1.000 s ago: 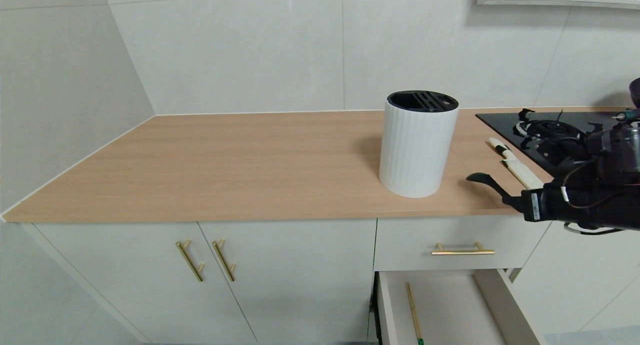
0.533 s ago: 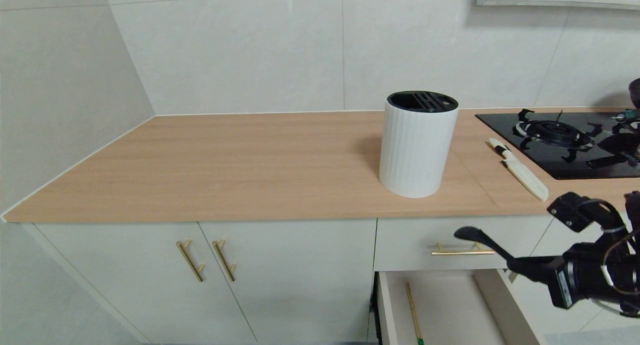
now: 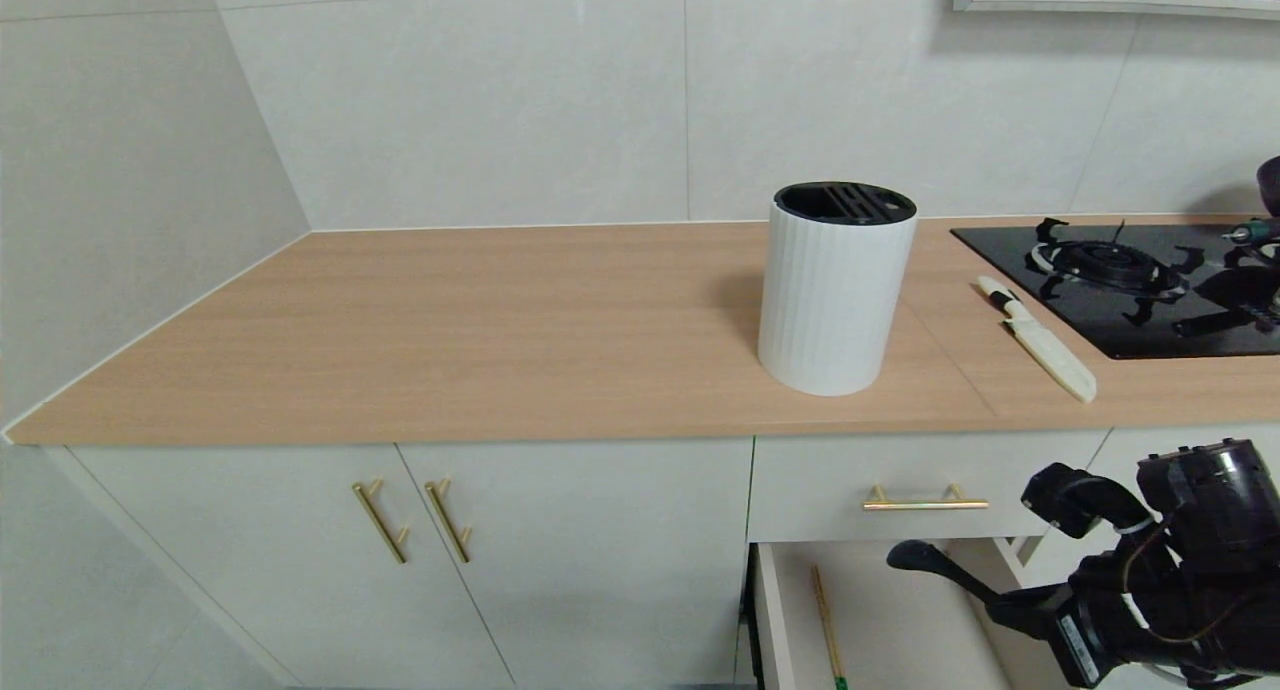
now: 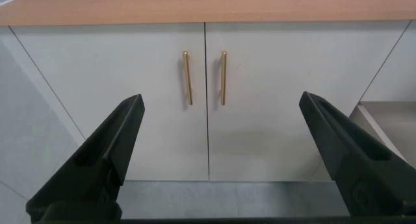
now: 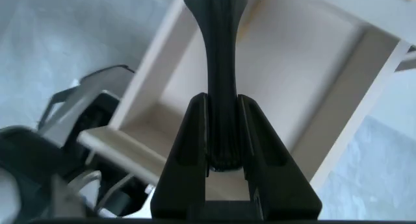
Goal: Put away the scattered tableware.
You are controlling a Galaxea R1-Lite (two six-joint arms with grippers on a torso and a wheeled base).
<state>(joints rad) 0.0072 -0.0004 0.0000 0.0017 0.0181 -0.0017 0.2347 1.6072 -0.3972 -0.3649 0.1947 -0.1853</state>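
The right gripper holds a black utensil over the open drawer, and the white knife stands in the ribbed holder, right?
No: the white knife lies on the counter beside the ribbed holder, not in it, as the head view shows. The right gripper does hold the black utensil over the open drawer.

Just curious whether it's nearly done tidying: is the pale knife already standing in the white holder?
No, the knife lies flat on the counter, between the white holder and the stove.
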